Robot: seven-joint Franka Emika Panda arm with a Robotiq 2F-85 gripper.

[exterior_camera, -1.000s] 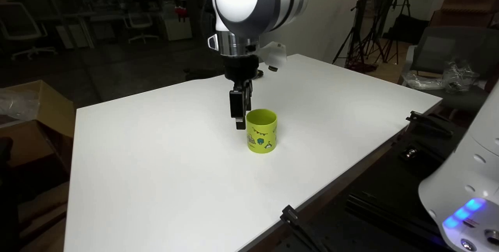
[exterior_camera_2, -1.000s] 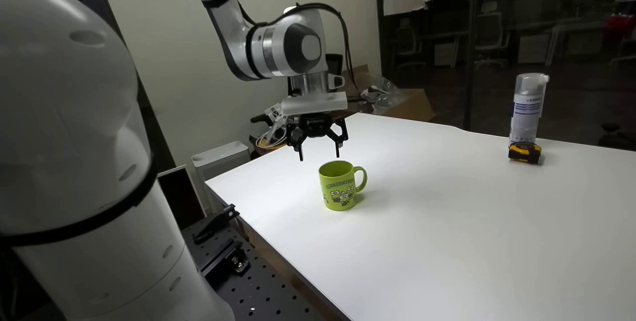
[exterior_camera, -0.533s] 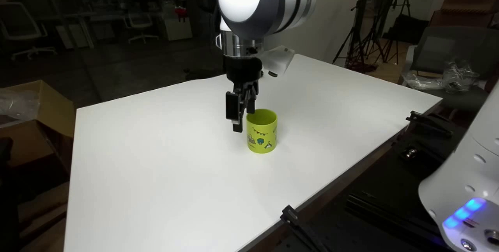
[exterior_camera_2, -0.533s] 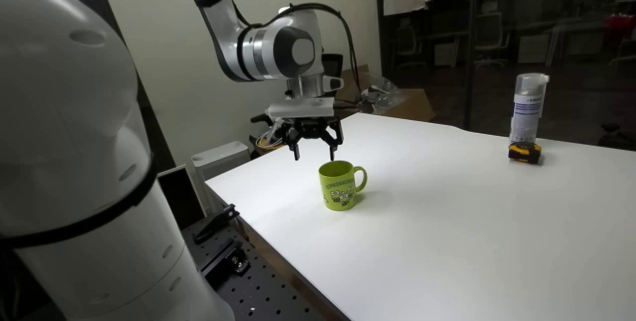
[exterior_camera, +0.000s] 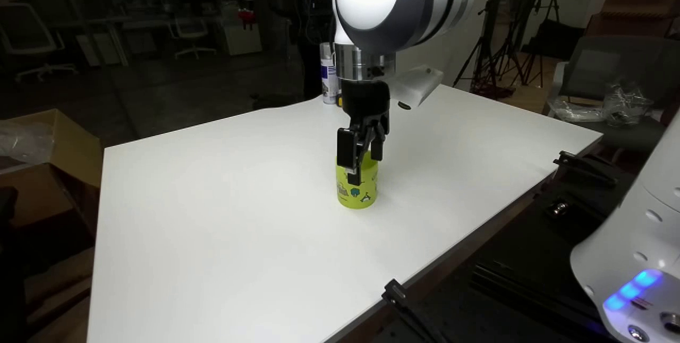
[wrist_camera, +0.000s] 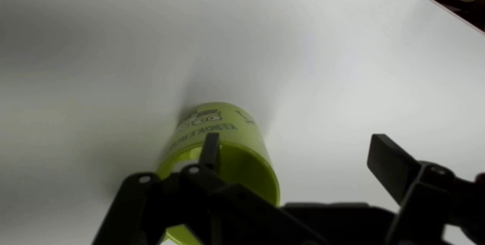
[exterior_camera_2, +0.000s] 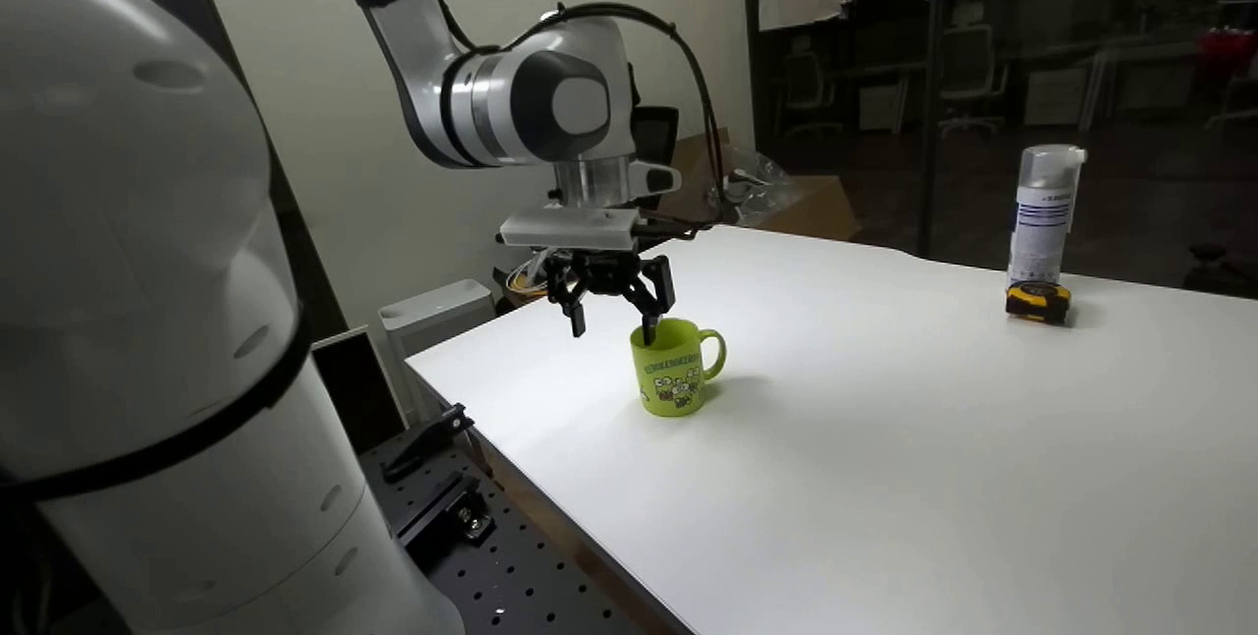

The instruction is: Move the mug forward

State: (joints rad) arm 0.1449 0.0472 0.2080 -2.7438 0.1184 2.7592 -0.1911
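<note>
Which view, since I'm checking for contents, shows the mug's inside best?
The wrist view: it looks down into the mug, though one of the fingers blocks part. Both exterior views show only some upper inner wall.

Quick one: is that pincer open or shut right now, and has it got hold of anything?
Pincer: open, holding nothing, not even the mug.
</note>
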